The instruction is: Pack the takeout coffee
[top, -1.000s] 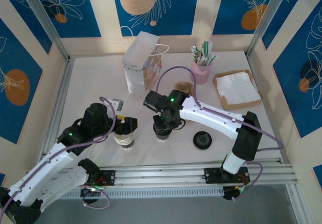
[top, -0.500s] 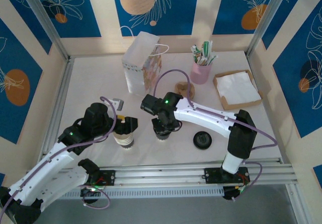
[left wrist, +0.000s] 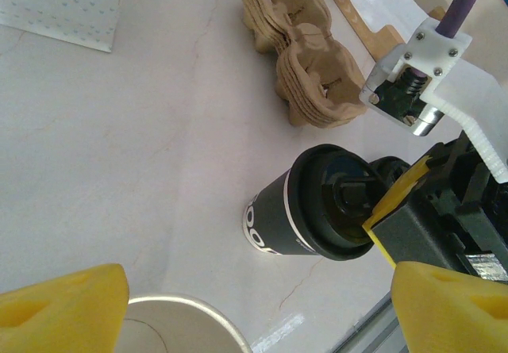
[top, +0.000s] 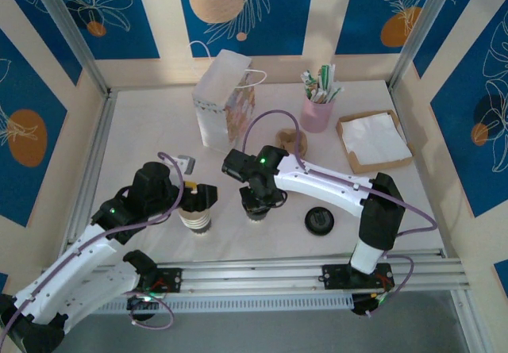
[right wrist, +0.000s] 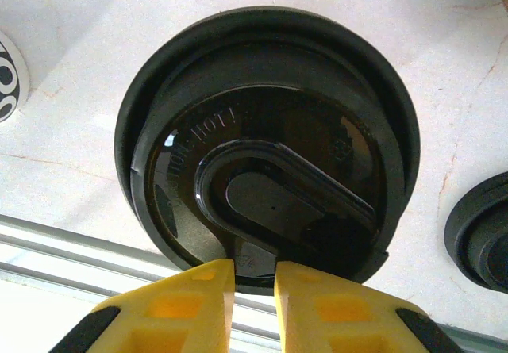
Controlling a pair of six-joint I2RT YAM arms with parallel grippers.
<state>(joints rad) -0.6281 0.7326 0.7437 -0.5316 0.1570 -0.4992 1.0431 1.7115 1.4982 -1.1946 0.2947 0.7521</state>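
On the pale, faintly veined table (top: pixel 143 131), the left gripper (top: pixel 196 201) stands wide open, its yellow plastic fingers (left wrist: pixel 67 297) spread to either side of the round rim of a stack of cream paper cups (top: pixel 196 220) and clamped on nothing. Behind it stands a white paper bag (top: pixel 222 103) with a small printed pattern and a cord handle. The takeout coffee (left wrist: pixel 305 210) stands upright near the middle of the table, just right of the stack: its wall is dark with a thin pale ring, and rounded white characters near the base are too partial to read. Its glossy black lid (right wrist: pixel 266 143) is round, with an oval raised tab and embossed lettering in which "HOT!" is legible. The right gripper (right wrist: pixel 254 280) hangs over the cup with its fingers (right wrist: pixel 190 301) drawn almost together at the lid's near rim; whether they pinch that rim cannot be told. Beyond lie stacked brown moulded-pulp cup carriers (left wrist: pixel 305 71). To the right lies a loose black lid (top: pixel 319 221), then a pink cup (top: pixel 317 117) of sticks and sachets, and a brown tray (top: pixel 373 163) of white napkins (top: pixel 373 137).
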